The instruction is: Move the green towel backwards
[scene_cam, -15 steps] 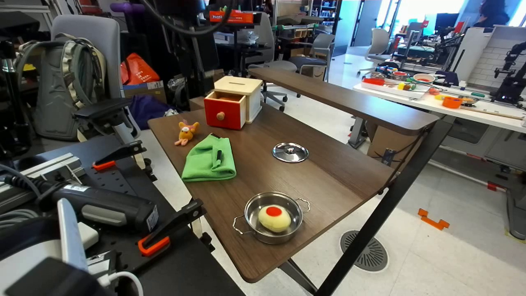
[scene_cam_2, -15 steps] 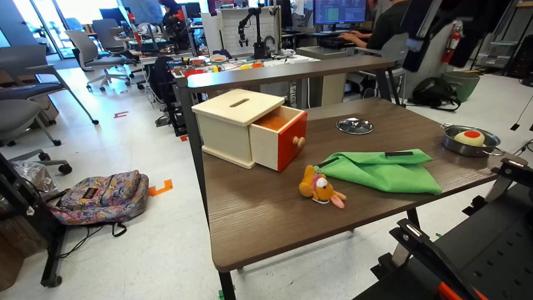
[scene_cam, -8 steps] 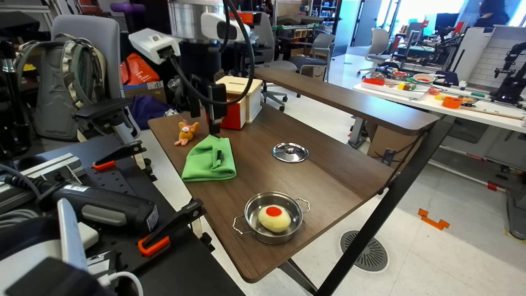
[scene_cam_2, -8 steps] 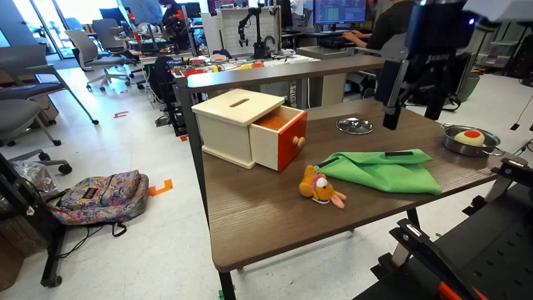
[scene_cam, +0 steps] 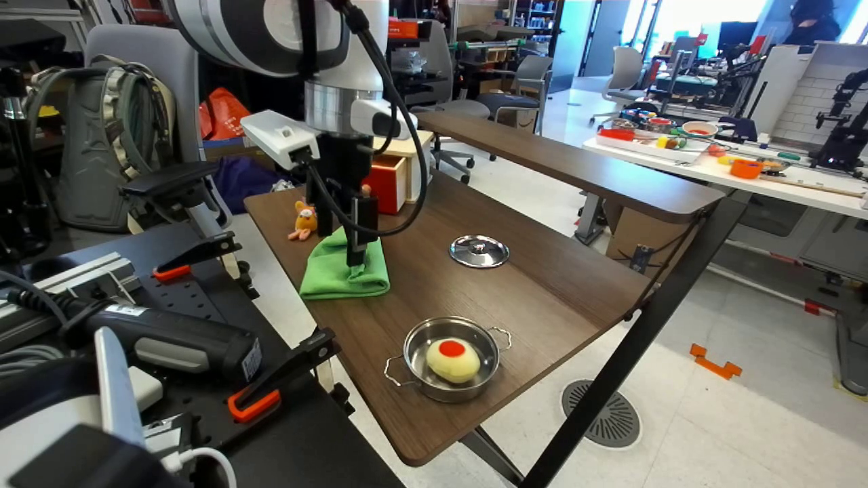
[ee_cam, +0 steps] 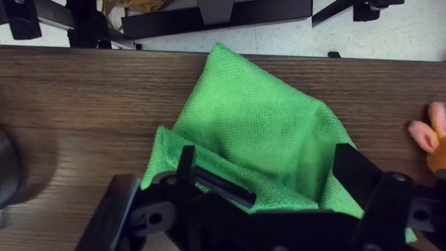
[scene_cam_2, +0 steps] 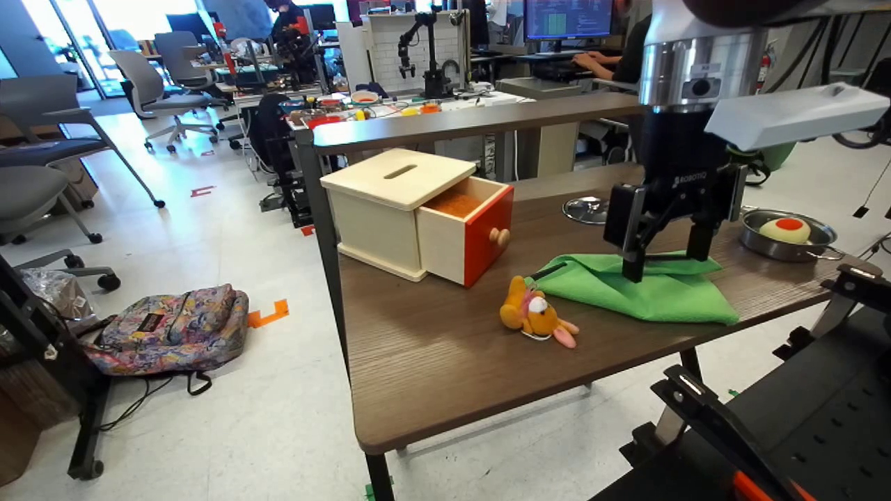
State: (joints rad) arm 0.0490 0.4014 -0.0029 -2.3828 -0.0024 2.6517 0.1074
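The towel (scene_cam: 329, 279) lies loosely folded on the table (scene_cam: 556, 298), left of centre in an exterior view; in the wrist view it fills the middle of the frame, one corner pointing up to the table's edge. The arm (scene_cam: 291, 34) comes in from the upper left of the frame in an exterior view, and the gripper (scene_cam_2: 666, 260) points down over the towel. Its fingers (ee_cam: 355, 170) stand wide apart, with green cloth in the gap between them; whether the tips touch it I cannot tell. A black strip (ee_cam: 223, 185) on the fold starts at the finger on the left of the wrist view. The toy (scene_cam_2: 532, 313), orange with pink ears, rests just beside the towel, low and right of centre in an exterior view. The box (scene_cam_2: 390, 170) stands left of it, its red-fronted drawer (scene_cam_2: 442, 240) part-way out. The lid (scene_cam: 479, 251) lies near mid-frame in an exterior view; below, towards the bottom, the pot (scene_cam: 451, 395) holds a yellow ball (scene_cam: 454, 369) with a red spot.
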